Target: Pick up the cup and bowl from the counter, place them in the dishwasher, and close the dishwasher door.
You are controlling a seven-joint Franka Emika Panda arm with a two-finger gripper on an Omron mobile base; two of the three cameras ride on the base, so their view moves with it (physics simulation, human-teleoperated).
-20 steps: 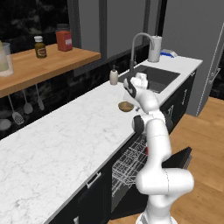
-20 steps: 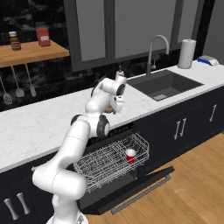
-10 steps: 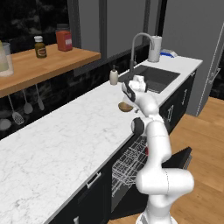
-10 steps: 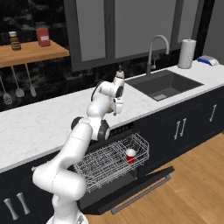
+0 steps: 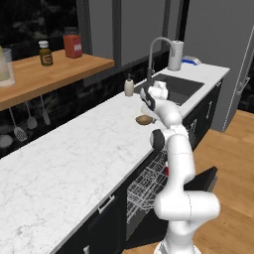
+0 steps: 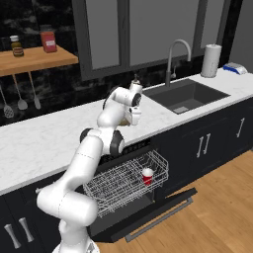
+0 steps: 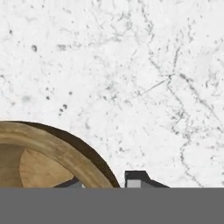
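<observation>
Wooden and brown, the bowl (image 7: 48, 155) sits on the white marble counter (image 5: 74, 158) near the sink (image 6: 185, 96). We see our gripper (image 7: 103, 183) straddling its rim, one fingertip (image 7: 70, 183) inside and one outside, pinching the wall. Below, the dishwasher (image 6: 128, 185) stands open, its white wire rack holding the red cup (image 6: 147, 176) upright; the bowl looks empty.

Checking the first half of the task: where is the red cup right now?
The red cup stands in the dishwasher's pulled-out white wire rack, near its right front corner in the right base view, below the counter edge and above the open dishwasher door.
</observation>
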